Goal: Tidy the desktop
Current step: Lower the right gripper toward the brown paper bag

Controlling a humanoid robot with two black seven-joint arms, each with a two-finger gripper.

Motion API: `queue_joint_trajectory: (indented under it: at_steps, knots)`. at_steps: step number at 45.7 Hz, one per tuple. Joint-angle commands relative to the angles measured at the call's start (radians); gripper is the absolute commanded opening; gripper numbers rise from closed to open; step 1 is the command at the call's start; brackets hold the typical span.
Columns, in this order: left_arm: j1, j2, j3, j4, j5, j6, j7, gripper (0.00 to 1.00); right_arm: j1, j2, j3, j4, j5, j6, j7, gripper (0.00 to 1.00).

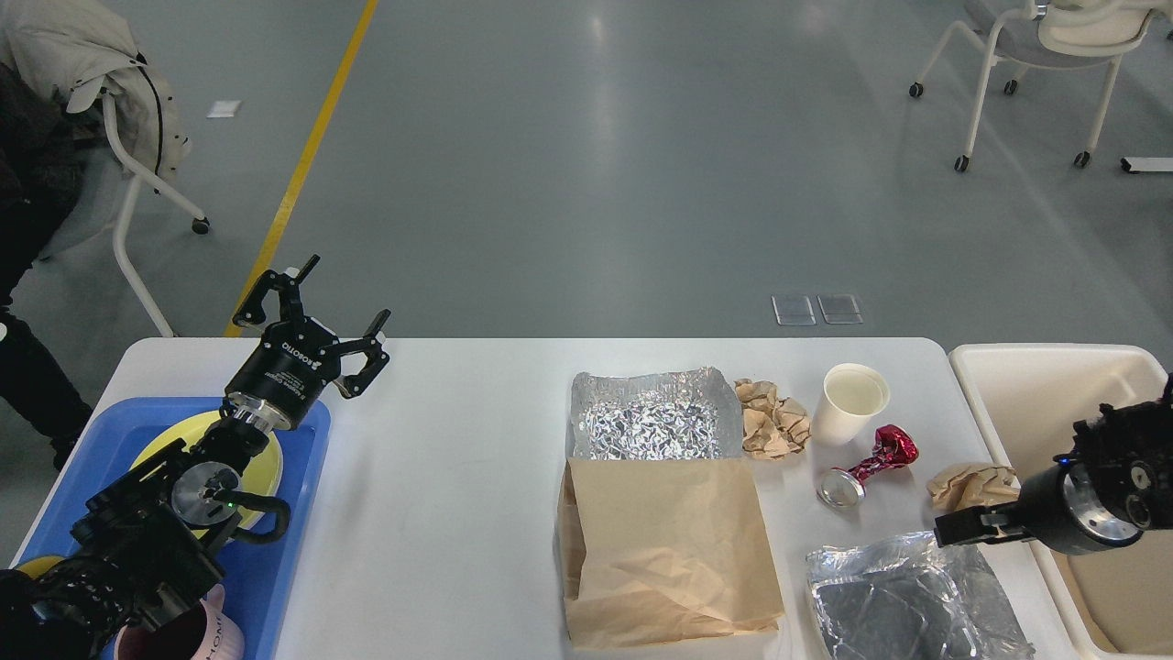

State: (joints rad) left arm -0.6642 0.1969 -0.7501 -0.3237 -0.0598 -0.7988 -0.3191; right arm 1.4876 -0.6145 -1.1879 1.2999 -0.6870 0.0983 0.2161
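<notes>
Our right gripper (958,533) hovers low over the right end of the desktop (440,477), pointing almost straight down; it shows dark and nearly end-on, so we cannot tell whether its jaws are parted or closed. Just beyond its tip, on the far side, lies a crumpled brown paper ball (973,483), and directly under and ahead of it a crushed silver foil bag (907,596).

We judge the step in hand to be picking up one of these scraps and dropping it in the cream bin (1045,385) behind the gripper, off the table's right end. To do it well we should settle the jaws squarely over the paper ball, close on its bulk and not a loose fold, then lift clear before swinging back over the bin wall.

Further ahead of those jaws sit a crushed red can (871,463), a white paper cup (852,401), a second paper wad (774,420), a foil tray (652,414) and a flat brown paper bag (664,550). The cup stands upright and could tip if brushed.

Our left gripper (339,316) is raised with jaws spread wide and empty, above the far edge of the blue tray (293,550), which holds a yellow plate (261,463) and a pink mug (192,637) in front of it.
</notes>
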Motion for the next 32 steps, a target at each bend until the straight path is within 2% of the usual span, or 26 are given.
queue_joint_trajectory:
  at_steps: [1,12,19,32]
  knots:
    - [0.000,-0.001,0.000,0.000,0.000,0.001,0.000,1.00,0.048,0.087,0.007,0.018,0.136,0.003,-0.001,1.00]
    - [0.000,-0.001,0.000,0.000,0.000,0.001,0.000,1.00,0.086,0.180,0.086,0.117,0.262,-0.012,-0.007,1.00]
    - [0.000,-0.001,0.000,0.000,0.000,0.000,0.000,1.00,0.016,0.232,0.123,0.093,0.319,-0.041,-0.026,1.00]
    - [0.000,-0.001,0.000,0.000,0.000,0.000,0.000,1.00,-0.062,0.248,0.217,0.084,0.391,-0.068,-0.049,1.00]
